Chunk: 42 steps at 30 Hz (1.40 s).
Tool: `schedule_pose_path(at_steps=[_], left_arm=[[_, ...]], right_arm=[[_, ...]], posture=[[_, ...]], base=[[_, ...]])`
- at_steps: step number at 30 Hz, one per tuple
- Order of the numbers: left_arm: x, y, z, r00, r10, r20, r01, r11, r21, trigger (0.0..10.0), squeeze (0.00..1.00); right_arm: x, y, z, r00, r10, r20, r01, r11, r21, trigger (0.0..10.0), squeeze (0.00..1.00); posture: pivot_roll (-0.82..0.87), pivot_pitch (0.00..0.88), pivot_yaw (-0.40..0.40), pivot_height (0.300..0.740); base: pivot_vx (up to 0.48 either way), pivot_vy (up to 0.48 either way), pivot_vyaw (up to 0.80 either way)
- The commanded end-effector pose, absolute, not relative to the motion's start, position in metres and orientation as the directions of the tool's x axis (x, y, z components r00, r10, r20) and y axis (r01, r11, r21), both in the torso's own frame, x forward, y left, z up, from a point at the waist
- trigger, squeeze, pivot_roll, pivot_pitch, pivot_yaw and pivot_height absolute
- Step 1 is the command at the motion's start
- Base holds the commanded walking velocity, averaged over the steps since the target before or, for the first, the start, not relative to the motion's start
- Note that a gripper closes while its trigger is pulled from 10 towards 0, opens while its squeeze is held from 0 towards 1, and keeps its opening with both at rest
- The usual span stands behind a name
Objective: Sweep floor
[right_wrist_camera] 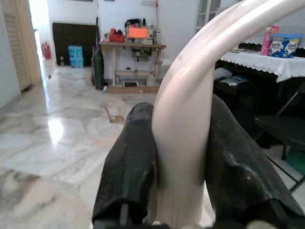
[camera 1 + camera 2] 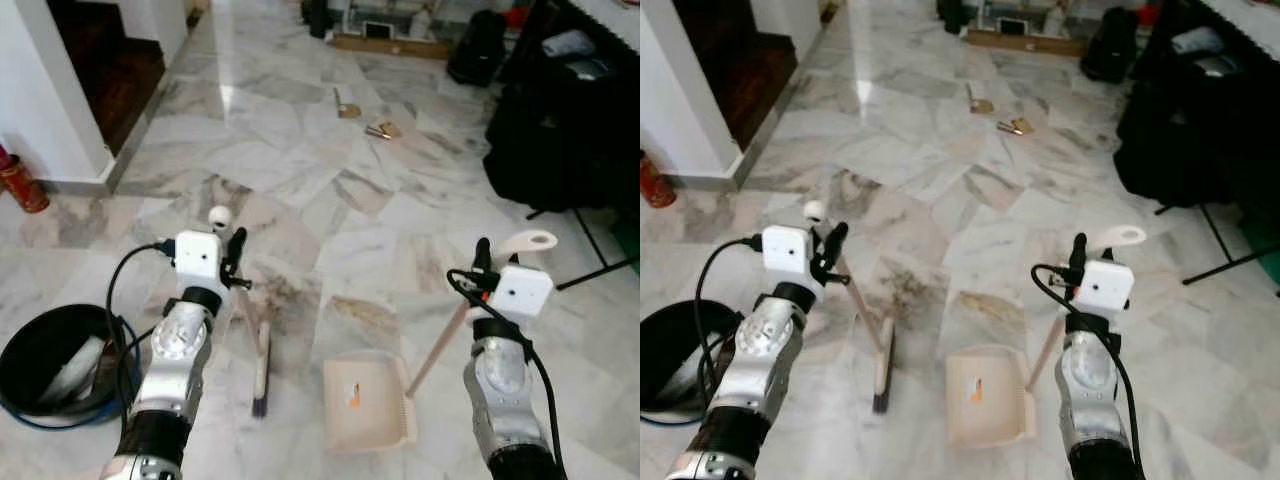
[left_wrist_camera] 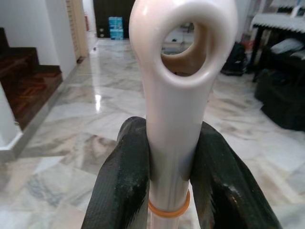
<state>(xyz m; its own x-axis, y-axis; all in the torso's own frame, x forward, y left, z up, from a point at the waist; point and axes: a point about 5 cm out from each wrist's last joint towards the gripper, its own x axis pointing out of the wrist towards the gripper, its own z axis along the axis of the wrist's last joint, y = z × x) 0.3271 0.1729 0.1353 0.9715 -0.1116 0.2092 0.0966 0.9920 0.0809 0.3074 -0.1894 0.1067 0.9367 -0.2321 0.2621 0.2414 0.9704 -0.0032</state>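
From the head cams I've got the left claw (image 2: 236, 262) clamped on the broom (image 2: 258, 365) handle and the right claw (image 2: 482, 262) on the dustpan (image 2: 368, 402) handle, both heads down on the marble floor (image 2: 330, 200) side by side, so I'd keep the pan flat and drag the bristles toward its lip (the scraps (image 2: 380, 129) lie well ahead, I'd guess a walk first). Left wrist cam: fingers (image 3: 121, 186) pinch the broom's shaft just under its hanging loop. Right wrist cam: fingers (image 1: 128, 171) squeeze the dustpan's curved handle.

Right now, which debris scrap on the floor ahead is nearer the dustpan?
The gold-brown scrap, on the right of the pair, sits closer to the dustpan; the other scrap lies farther off, to its left.
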Motion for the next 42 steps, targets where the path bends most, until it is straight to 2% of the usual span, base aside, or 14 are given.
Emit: schedule_pose_path(at_steps=[1, 42], left_arm=[[0.3288, 0.1599, 0.1426, 0.957, -0.146, 0.252, 0.13, 0.988, 0.081, 10.0, 0.0], [0.3295, 0.1601, 0.143, 0.957, -0.141, 0.255, 0.126, 0.989, 0.077, 10.0, 0.0]], right_arm=[[0.3057, -0.1998, 0.1134, 0.919, -0.26, 0.297, 0.274, 0.962, -0.005, 10.0, 0.0], [0.3068, -0.1963, 0.1182, 0.921, -0.242, 0.304, 0.255, 0.967, -0.003, 10.0, 0.0]], posture=[[0.13, 0.096, -0.085, 0.74], [0.13, 0.132, -0.086, 0.74]], base=[[0.352, 0.0, 0.0], [0.35, 0.0, 0.0]])
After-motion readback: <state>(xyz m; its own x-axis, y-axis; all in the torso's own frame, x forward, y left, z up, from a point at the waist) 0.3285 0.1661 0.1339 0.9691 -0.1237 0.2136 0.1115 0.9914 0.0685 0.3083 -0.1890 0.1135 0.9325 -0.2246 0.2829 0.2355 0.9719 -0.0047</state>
